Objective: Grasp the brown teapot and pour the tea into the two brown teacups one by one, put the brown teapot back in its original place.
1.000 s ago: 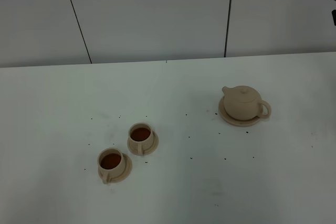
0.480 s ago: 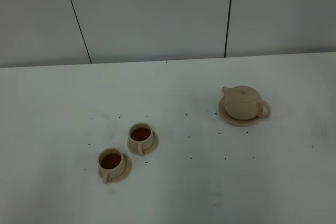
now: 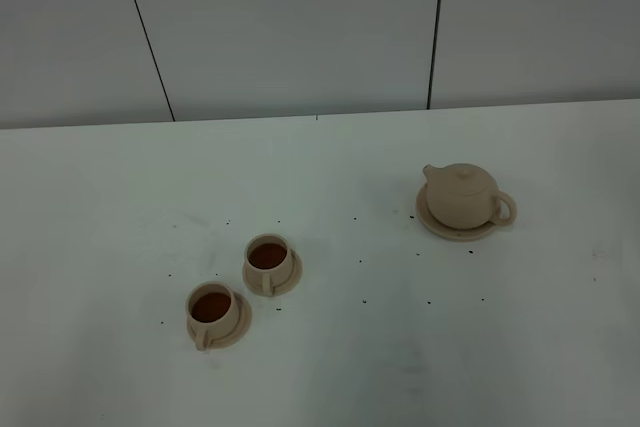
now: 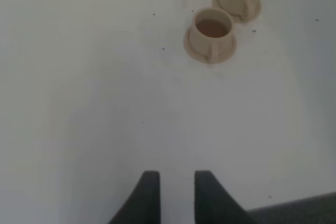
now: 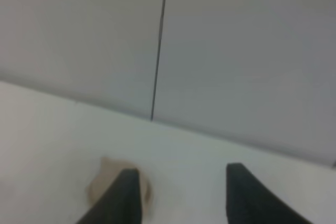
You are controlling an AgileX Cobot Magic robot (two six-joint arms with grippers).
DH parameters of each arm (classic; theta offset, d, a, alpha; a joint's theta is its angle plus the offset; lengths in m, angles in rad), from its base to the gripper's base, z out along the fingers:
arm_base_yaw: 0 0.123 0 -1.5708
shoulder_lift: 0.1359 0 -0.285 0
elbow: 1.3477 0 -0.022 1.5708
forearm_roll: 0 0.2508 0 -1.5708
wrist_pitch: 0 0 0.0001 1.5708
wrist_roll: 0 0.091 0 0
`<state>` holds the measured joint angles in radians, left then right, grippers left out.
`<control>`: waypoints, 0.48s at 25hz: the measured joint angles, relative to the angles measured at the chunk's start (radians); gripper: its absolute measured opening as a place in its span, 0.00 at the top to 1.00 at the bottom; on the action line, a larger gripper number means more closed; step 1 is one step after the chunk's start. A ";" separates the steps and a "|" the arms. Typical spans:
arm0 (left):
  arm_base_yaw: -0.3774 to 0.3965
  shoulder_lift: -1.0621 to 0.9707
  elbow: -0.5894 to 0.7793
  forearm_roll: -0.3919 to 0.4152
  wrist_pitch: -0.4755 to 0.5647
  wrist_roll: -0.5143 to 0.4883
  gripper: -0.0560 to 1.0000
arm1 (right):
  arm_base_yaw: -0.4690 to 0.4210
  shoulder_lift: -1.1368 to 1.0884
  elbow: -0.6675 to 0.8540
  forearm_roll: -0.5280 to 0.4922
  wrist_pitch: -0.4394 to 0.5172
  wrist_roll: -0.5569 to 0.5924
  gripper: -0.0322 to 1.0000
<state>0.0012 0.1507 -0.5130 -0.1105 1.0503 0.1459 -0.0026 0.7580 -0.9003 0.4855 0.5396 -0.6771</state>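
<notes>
Since both teacups, one [image 3: 213, 312] and its neighbour [image 3: 268, 261], already hold dark tea ahead of the left claw [image 4: 172, 192], whose jaws stand narrowly parted on nothing, the pouring looks done. The brown teapot [image 3: 464, 197] sits on its wide saucer [image 3: 432, 223] on the counter [image 3: 400, 347], partly behind the right claw [image 5: 181, 195], which gapes wide and empty. I judge withdrawal is done: the right claw is already well clear of the handle.

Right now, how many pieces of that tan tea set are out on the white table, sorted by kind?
Round squat light-tan teapot with knobbed lid: 1
Small light-tan cylindrical teacups holding dark tea: 2
Flat round light-tan saucers, one under each piece: 3
Total: 6
</notes>
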 joint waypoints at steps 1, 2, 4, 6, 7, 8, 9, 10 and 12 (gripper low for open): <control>0.000 0.000 0.000 0.000 0.000 0.000 0.73 | 0.000 -0.020 0.014 -0.019 0.017 0.031 0.61; 0.000 0.000 0.000 0.000 0.000 0.000 0.73 | 0.000 -0.040 0.031 -0.039 0.032 0.059 0.61; 0.000 0.000 0.000 0.000 0.000 0.000 0.73 | 0.000 -0.080 0.061 -0.093 0.061 0.122 0.61; 0.000 0.000 0.000 0.000 0.000 0.000 0.73 | 0.000 -0.129 0.086 -0.143 0.088 0.172 0.61; 0.000 0.000 0.000 0.000 0.000 0.000 0.73 | 0.000 -0.153 0.099 -0.167 0.105 0.197 0.61; 0.000 0.000 0.000 0.000 0.000 0.000 0.73 | 0.000 -0.182 0.108 -0.186 0.122 0.223 0.61; 0.000 0.000 0.000 0.000 0.000 0.000 0.73 | 0.000 -0.213 0.115 -0.200 0.139 0.243 0.61; 0.000 0.000 0.000 0.000 0.000 0.000 0.73 | 0.000 -0.238 0.118 -0.212 0.156 0.264 0.61; 0.000 0.000 0.000 0.000 0.000 0.000 0.73 | 0.000 -0.292 0.118 -0.235 0.207 0.304 0.61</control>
<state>0.0012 0.1507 -0.5130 -0.1105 1.0503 0.1459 -0.0026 0.4664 -0.7827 0.2507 0.7465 -0.3731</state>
